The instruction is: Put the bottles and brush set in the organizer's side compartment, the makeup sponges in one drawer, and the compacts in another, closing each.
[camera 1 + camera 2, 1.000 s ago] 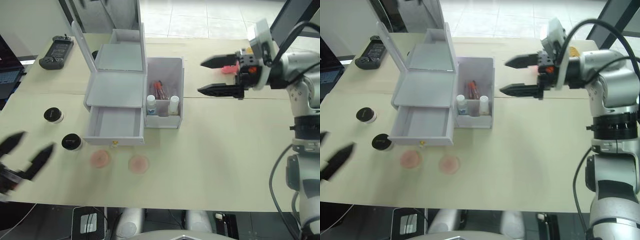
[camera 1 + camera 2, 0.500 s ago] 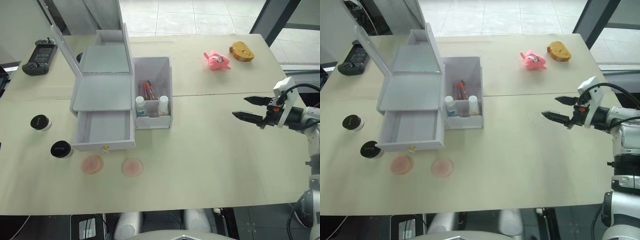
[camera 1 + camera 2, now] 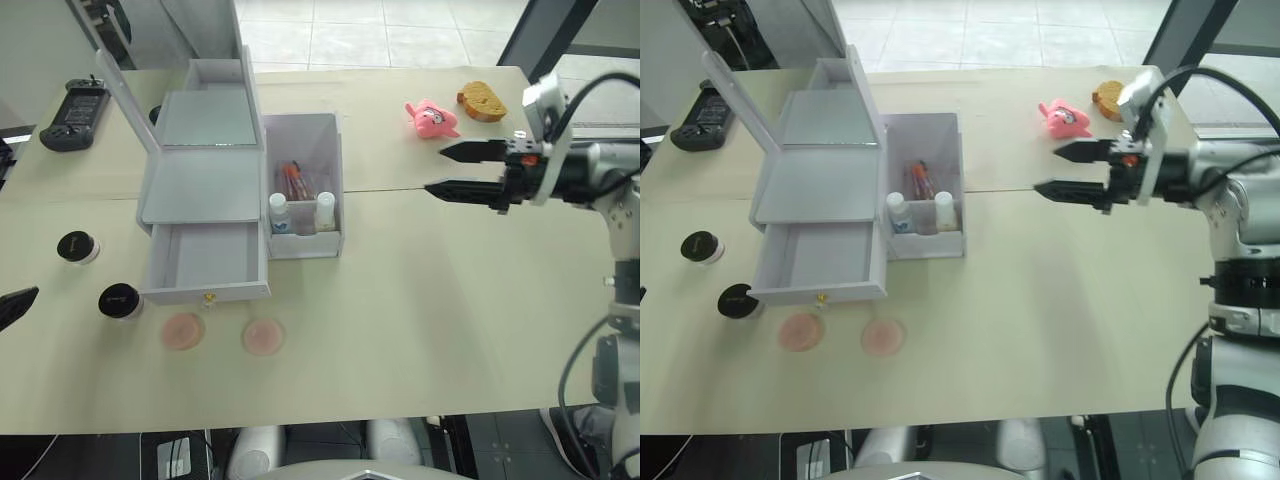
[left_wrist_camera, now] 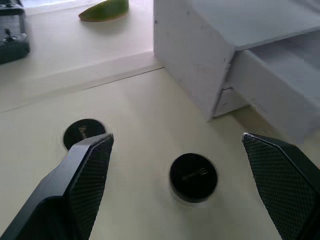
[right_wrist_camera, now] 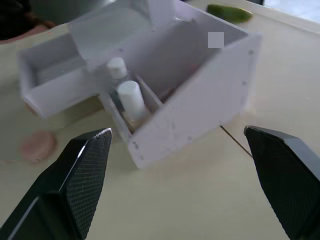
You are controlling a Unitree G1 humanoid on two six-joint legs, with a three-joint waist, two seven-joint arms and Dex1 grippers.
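Note:
The organizer (image 3: 200,185) stands left of centre with its mirror lid upright and its lower drawer (image 3: 207,262) pulled out and empty. Its side compartment (image 3: 338,175) holds two white-capped bottles (image 3: 279,211) at the front and the brush set (image 3: 295,180) behind them. Two pink makeup sponges (image 3: 184,331) lie on the table in front of the drawer. Two black-topped compacts (image 3: 119,301) sit to the organizer's left. My left gripper (image 4: 177,137) hangs open to the left of the compacts. My right gripper (image 3: 435,170) is open, in the air right of the side compartment.
A pink plush toy (image 3: 432,118) and a bread-shaped piece (image 3: 482,101) lie at the far right. A black controller (image 3: 68,108) sits at the far left. A green object (image 4: 104,10) lies behind the organizer.
My right gripper drew back to the right, then came left again toward the organizer, open throughout. One left fingertip shows again at the left edge. The camera shifted.

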